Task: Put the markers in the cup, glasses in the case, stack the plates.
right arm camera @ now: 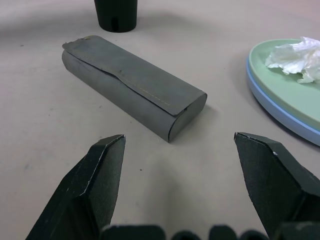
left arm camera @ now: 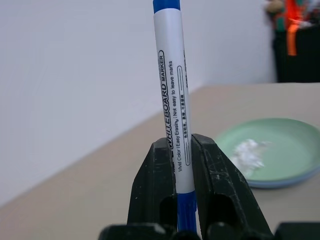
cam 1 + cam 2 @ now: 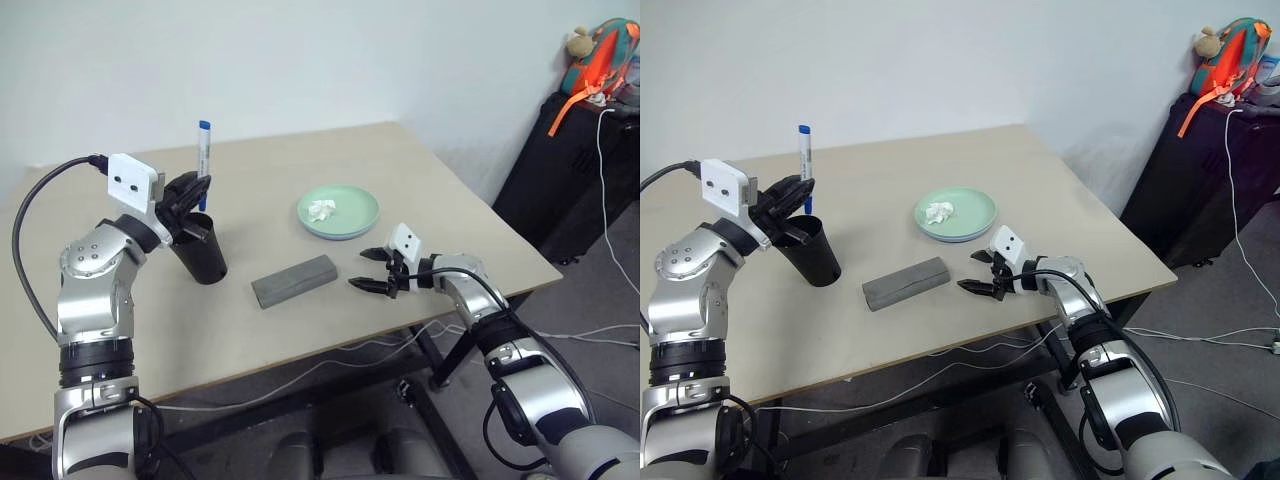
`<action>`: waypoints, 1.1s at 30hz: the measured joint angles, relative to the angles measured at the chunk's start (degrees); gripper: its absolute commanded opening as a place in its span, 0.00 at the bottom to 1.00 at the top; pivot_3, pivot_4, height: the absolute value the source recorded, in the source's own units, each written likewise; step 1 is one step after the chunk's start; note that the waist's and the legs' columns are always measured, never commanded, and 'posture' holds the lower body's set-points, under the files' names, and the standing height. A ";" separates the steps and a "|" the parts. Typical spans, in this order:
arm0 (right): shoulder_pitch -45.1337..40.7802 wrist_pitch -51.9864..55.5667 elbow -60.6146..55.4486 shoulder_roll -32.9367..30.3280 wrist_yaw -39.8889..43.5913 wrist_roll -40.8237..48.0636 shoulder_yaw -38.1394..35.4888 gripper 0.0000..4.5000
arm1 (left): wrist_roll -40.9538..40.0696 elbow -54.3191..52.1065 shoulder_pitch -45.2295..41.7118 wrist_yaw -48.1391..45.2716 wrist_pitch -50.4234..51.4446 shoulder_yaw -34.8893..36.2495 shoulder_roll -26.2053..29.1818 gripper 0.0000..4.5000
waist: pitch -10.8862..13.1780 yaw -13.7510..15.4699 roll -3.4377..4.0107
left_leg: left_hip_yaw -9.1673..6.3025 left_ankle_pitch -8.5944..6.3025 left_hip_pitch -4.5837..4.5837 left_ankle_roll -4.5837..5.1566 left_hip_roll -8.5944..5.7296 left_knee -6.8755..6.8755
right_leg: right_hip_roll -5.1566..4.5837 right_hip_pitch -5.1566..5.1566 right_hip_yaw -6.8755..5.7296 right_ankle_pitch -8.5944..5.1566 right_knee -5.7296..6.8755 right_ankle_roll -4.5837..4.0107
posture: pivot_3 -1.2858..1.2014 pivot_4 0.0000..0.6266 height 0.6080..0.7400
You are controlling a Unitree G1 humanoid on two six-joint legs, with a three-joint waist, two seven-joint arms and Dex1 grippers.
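Between the left gripper's [image 3: 190,200] clenched jaws stands a blue-capped marker [image 2: 172,100], upright, its capped end rising above them. Just below those jaws sits the black cup [image 3: 203,252] on the worktop [image 3: 300,170]. Ahead of the right gripper's [image 3: 376,270] released, empty jaws lies the closed grey case [image 1: 132,82]; beside them the mint plate [image 1: 285,90] rests on the blue plate [image 1: 272,104], holding crumpled white paper [image 1: 296,57].

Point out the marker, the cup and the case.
marker [image 2: 171,100], left wrist view, on the white barrel above the fingers
cup [image 3: 205,255], left eye view, on its black side wall
case [image 1: 135,82], right wrist view, on the closed grey flap
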 measured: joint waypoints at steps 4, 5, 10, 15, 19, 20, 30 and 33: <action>0.00 0.11 -0.12 -0.05 0.07 0.00 0.02 0.84 | 0.74 2.50 1.95 5.23 -3.74 1.79 -1.27 0.01 | -0.01 0.01 -0.02 | 0.00 0.00 0.00 0.00 0.01 0.01 | 0.01 -0.01 -0.02 0.02 0.00 -0.03 | 0.52 0.00 1.00; 0.00 0.13 -0.13 -0.05 0.09 0.01 0.02 0.84 | 0.79 3.06 2.14 5.79 -4.36 1.86 -1.34 0.01 | -0.01 0.03 -0.02 | -0.01 0.00 0.00 0.00 0.01 0.01 | 0.00 0.00 -0.04 0.02 0.00 -0.03 | 0.52 0.00 1.00; 0.00 0.34 -0.21 -0.04 0.47 0.01 0.15 0.84 | 0.92 7.41 2.16 7.75 -8.43 1.79 -2.67 0.01 | -0.03 0.01 -0.05 | 0.03 0.00 -0.01 -0.01 0.00 0.05 | -0.02 0.00 -0.04 0.04 0.00 -0.05 | 0.52 0.00 1.00; -0.02 0.39 -0.20 -0.02 0.61 0.01 0.17 0.84 | 0.90 13.01 1.10 8.32 -11.08 1.71 -3.40 0.01 | -0.04 0.01 -0.06 | 0.02 0.00 -0.01 -0.01 0.01 0.04 | -0.01 0.00 -0.05 0.05 0.00 -0.03 | 0.52 0.00 1.00; -0.02 0.44 -0.24 -0.02 0.67 0.03 0.16 0.84 | 0.89 15.55 0.74 8.33 -12.95 1.59 -4.02 0.01 | -0.04 0.01 -0.07 | 0.04 0.00 -0.01 -0.01 0.01 0.04 | -0.02 -0.01 -0.04 0.06 -0.01 -0.01 | 0.52 0.00 1.00; -0.02 0.47 -0.30 -0.02 0.68 0.03 0.16 0.84 | 0.89 16.10 0.74 8.31 -13.32 1.56 -4.23 0.01 | -0.04 0.01 -0.07 | 0.04 0.00 -0.01 -0.01 0.01 0.04 | -0.02 -0.01 -0.05 0.06 -0.01 -0.01 | 0.52 0.00 1.00; -0.01 3.94 -3.37 0.01 2.82 1.68 -0.78 0.84 | 0.87 19.04 0.63 8.10 -15.38 1.28 -4.69 0.01 | -0.05 0.01 -0.08 | 0.03 0.00 -0.03 -0.01 0.02 0.04 | -0.02 -0.03 -0.05 0.06 -0.01 -0.02 | 0.52 0.00 1.00; -0.01 5.82 -5.57 0.00 4.34 3.45 -1.66 0.84 | 0.87 19.48 0.47 8.03 -15.79 1.26 -4.68 0.01 | -0.05 0.01 -0.09 | 0.02 -0.01 -0.02 -0.02 0.02 0.03 | -0.02 -0.03 -0.06 0.06 -0.01 -0.02 | 0.52 0.00 1.00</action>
